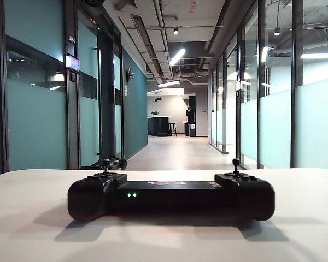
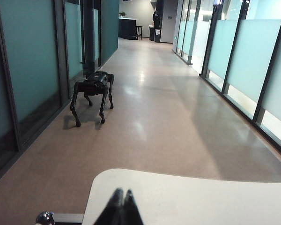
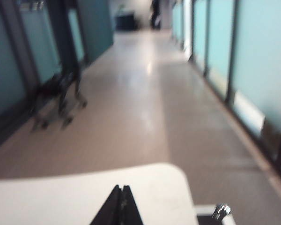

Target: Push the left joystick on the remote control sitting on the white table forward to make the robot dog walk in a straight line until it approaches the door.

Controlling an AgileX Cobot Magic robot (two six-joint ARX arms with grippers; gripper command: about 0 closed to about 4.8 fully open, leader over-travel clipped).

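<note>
Long corridor with teal glass walls ahead of both grippers. White table below them, carrying the remote control. Robot dog standing on the floor, well beyond the left gripper, beside the glass wall. Left gripper closed, holding nothing; right gripper closed too, empty.

The right gripper is seen with its dark fingers pressed together into a point, nothing held between them, above the rounded corner of the white table. A small shiny metal part is seen beside the table edge. Beyond, on the corridor floor, the robot dog is shown blurred, standing close to the teal glass wall.
</note>
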